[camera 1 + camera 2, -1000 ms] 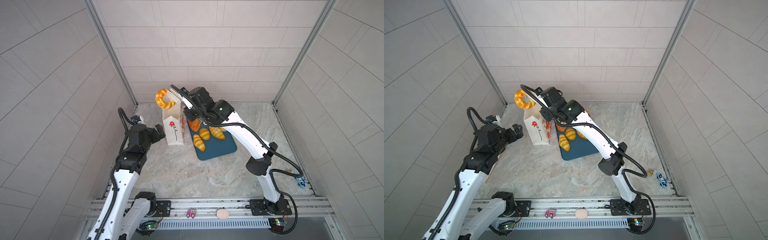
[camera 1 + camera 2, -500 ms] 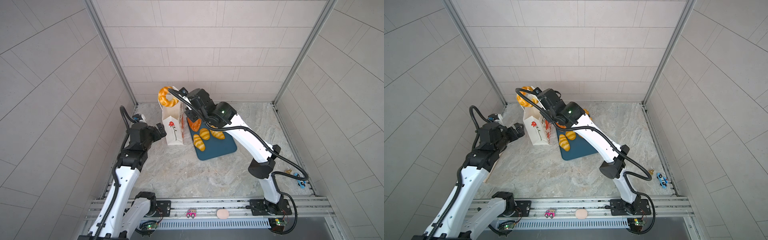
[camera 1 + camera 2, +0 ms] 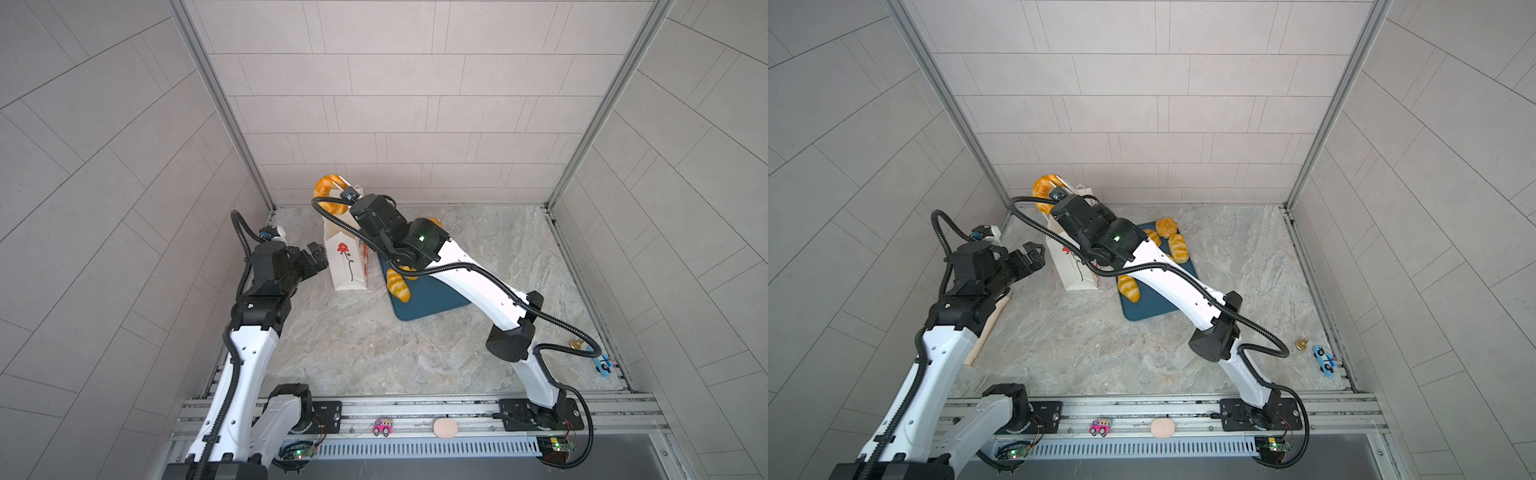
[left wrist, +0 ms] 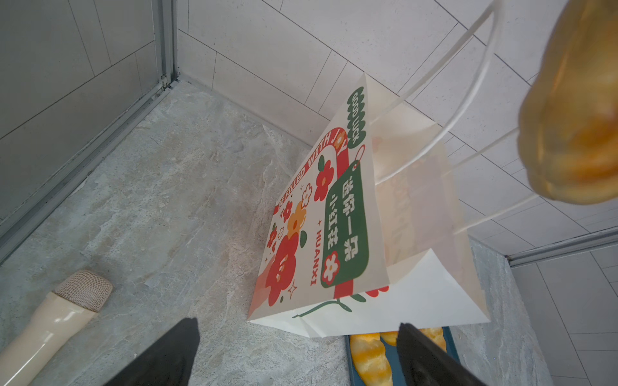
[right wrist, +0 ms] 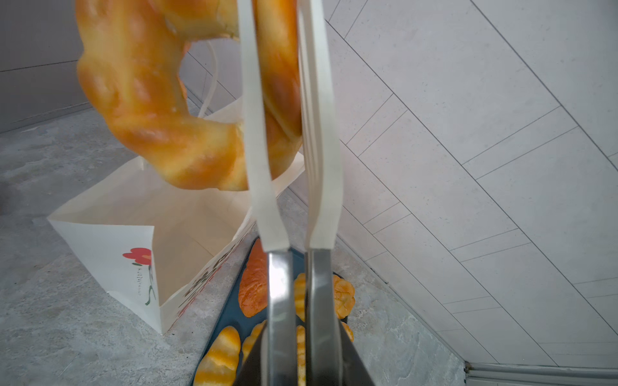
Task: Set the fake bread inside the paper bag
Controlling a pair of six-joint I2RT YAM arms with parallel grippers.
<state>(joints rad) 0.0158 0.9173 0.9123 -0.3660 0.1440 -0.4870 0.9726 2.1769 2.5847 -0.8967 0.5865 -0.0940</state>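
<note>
My right gripper (image 5: 277, 20) is shut on a golden ring doughnut (image 5: 143, 110), one piece of the fake bread, held in its long white fingers (image 5: 259, 167). In both top views the doughnut (image 3: 326, 187) (image 3: 1042, 189) hangs above the back of the paper bag (image 3: 347, 266) (image 3: 1073, 270), which stands upright with its mouth open (image 5: 187, 214). My left gripper (image 3: 313, 257) (image 4: 297, 323) stands open and empty just left of the bag (image 4: 334, 234), not touching it. More fake bread lies on the blue tray (image 3: 1150, 307): striped rolls (image 3: 1128, 286) (image 3: 1177, 247), a knobbly bun (image 3: 1167, 226) and a reddish-brown loaf (image 5: 254, 287).
The tray (image 3: 428, 303) lies right beside the bag. A cream toy microphone (image 4: 50, 320) lies on the floor by the left wall. A blue toy car (image 3: 1324, 360) and a small gold bell (image 3: 1302, 343) sit at the right edge. The back wall is close behind the bag.
My right arm has swung left, but the doughnut has stayed nearly in place over the bag. The left arm has barely moved.
</note>
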